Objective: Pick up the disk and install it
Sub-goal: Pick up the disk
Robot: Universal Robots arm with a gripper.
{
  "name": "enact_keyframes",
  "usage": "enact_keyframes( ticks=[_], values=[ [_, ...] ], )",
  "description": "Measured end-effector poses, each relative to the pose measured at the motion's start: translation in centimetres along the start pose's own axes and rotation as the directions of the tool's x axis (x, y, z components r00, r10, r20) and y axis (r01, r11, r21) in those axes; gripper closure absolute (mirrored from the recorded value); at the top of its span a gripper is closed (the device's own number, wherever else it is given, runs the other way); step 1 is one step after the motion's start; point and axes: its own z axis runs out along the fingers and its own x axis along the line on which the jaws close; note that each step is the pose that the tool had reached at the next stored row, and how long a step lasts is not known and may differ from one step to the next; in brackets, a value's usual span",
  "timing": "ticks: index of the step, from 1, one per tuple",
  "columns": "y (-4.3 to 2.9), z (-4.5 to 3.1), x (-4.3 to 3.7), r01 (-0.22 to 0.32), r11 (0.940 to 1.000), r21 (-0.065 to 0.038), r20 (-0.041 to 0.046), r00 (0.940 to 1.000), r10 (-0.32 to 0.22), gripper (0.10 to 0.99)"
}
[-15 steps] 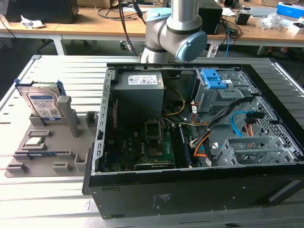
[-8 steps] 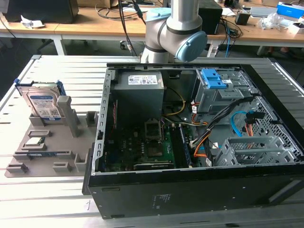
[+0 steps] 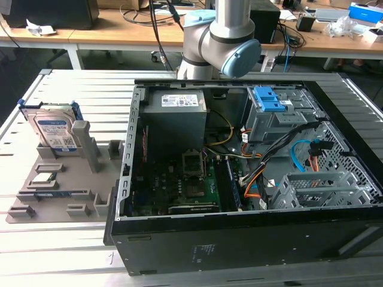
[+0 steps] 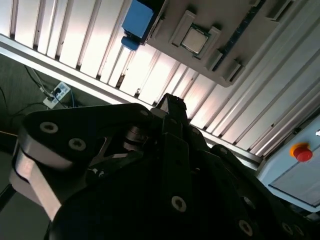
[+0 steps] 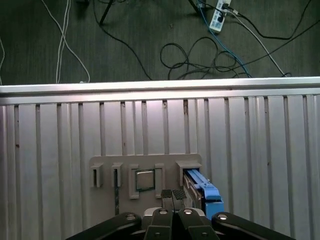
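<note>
The disk point(image 3: 52, 128) stands on edge in a slot at the back of the grey holder tray point(image 3: 63, 178), on the exterior view's left; it is silver with a white and blue label and blue side rails. In the first wrist view its blue rail shows beside the disk point(image 5: 202, 187), just off my gripper point(image 5: 172, 196), whose fingertips meet with nothing between them. The second wrist view has the gripper point(image 4: 170, 102) well above the tray, with the disk point(image 4: 136, 20) apart from it.
An open computer case point(image 3: 128, 179) lies right of the tray, with a power supply point(image 3: 176, 113), a blue drive caddy point(image 3: 269, 98) and a metal drive cage point(image 3: 317, 188). A processor chip point(image 3: 45, 177) rests in the tray. A red stop button point(image 4: 302, 151) sits off the slatted table.
</note>
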Motion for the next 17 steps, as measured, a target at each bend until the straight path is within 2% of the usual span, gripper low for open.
enact_keyframes(
  ticks=[4,13,15,17],
  values=[
    [0.00,0.00,0.00,0.038,0.9993,-0.001,-0.0017,0.9993,-0.038,0.980],
    [0.00,0.00,0.00,0.039,0.9993,-0.001,-0.0018,0.9992,-0.039,0.980],
    [0.00,0.00,0.00,0.032,0.9995,-0.001,-0.0018,0.9995,-0.032,0.980],
    [0.00,0.00,-0.01,-0.010,1.0000,0.000,0.0000,1.0000,0.010,0.980]
  ],
)
